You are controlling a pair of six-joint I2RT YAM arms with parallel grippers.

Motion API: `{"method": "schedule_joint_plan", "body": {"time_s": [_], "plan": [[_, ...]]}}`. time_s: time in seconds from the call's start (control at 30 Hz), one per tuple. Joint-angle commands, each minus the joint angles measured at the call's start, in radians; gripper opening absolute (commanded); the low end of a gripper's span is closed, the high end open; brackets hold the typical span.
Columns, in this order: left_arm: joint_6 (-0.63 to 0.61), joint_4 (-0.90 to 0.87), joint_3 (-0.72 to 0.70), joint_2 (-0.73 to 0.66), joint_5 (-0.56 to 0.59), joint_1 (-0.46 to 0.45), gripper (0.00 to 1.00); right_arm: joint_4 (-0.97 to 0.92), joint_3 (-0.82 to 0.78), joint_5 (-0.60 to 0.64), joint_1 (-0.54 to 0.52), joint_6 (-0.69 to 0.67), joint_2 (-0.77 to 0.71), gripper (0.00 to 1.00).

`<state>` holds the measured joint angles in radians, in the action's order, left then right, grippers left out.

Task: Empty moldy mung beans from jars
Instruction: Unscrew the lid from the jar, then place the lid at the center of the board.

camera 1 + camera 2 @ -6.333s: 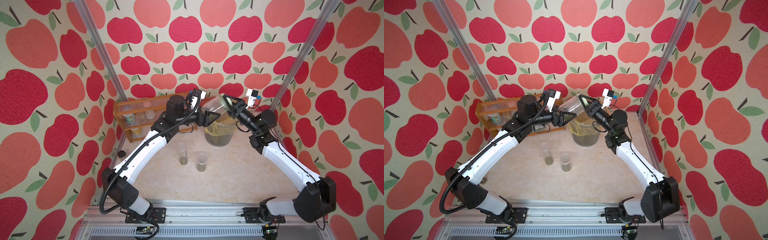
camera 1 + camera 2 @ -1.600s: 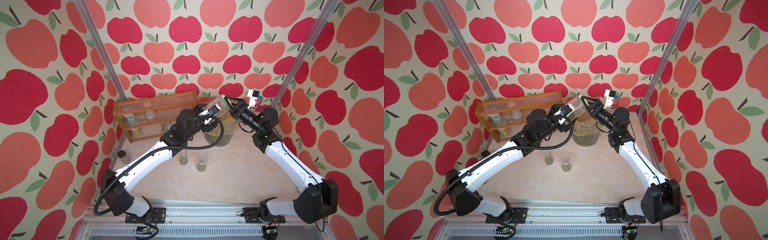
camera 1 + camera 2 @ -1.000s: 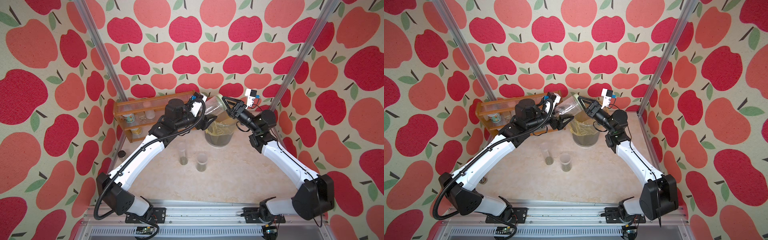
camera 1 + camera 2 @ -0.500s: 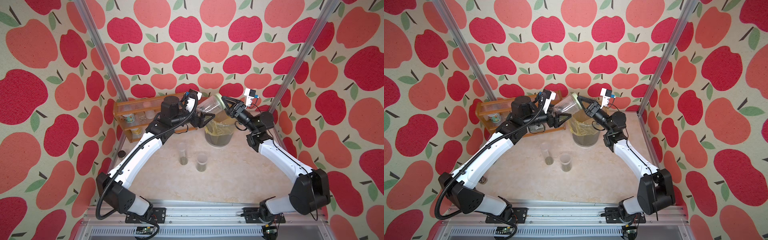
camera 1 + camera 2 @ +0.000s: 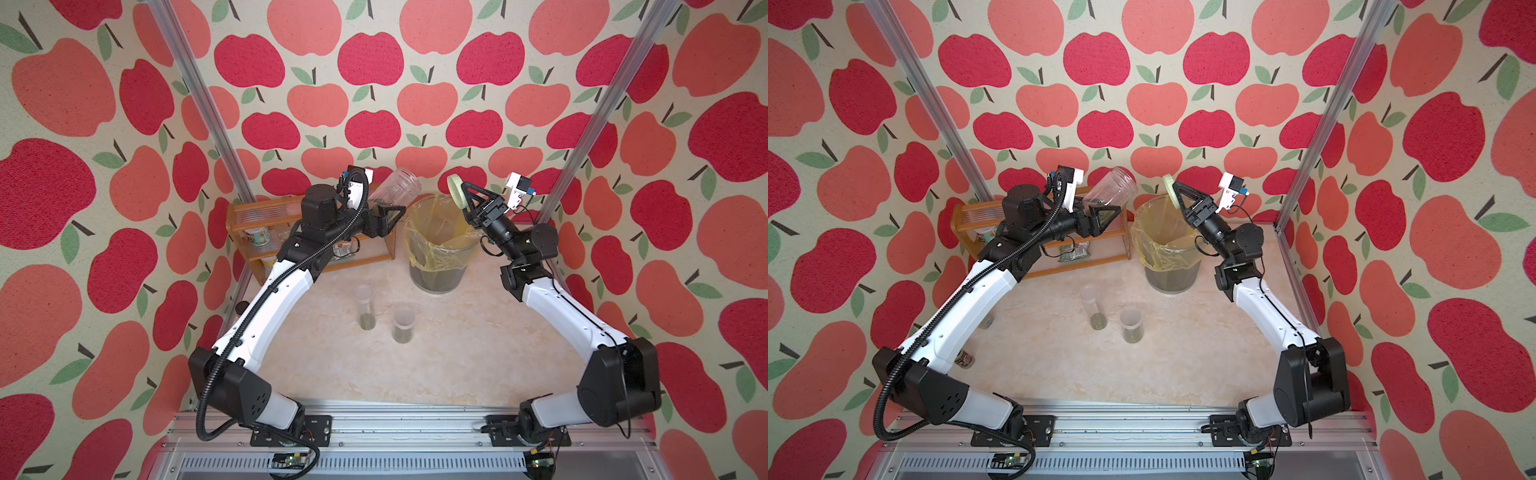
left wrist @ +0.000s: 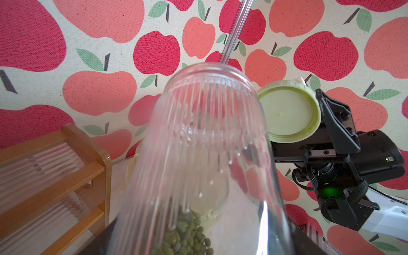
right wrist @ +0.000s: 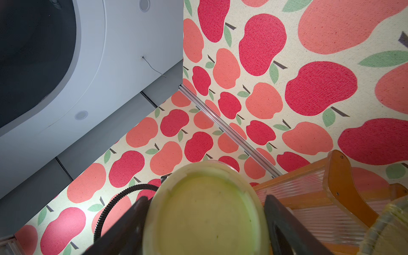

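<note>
Here, jar [image 5: 395,189] between left fingers [image 5: 388,216], tilted

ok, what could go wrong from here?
1. The jar in the left gripper is tilted mouth-up beside the bin, not over it. Tipping it from here would likely spill the beans outside the bin.
2. The right gripper pinches the lid by its edge, seemingly over the bin's rim. A slip could drop it in.
</note>
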<state>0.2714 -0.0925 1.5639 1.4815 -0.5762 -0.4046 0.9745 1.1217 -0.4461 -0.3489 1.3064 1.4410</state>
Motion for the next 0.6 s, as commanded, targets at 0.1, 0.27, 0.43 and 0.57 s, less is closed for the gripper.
{"method": "schedule_joint_plan", "body": {"time_s": [0.1, 0.27, 0.43, 0.57], "plan": [[-0.045, 0.096, 0.022, 0.002, 0.010, 0.002, 0.36, -0.151, -0.159, 0.021, 0.075, -0.147, -0.177, 0.54], [-0.120, 0.071, 0.018, -0.003, 0.052, -0.025, 0.37, -0.539, -0.351, 0.151, 0.170, -0.381, -0.450, 0.54], [-0.195, 0.041, 0.039, 0.009, 0.072, -0.066, 0.37, -0.840, -0.391, 0.298, 0.215, -0.565, -0.640, 0.54], [-0.218, 0.042, 0.037, 0.009, 0.081, -0.087, 0.37, -0.896, -0.448, 0.379, 0.235, -0.605, -0.674, 0.54]]}}
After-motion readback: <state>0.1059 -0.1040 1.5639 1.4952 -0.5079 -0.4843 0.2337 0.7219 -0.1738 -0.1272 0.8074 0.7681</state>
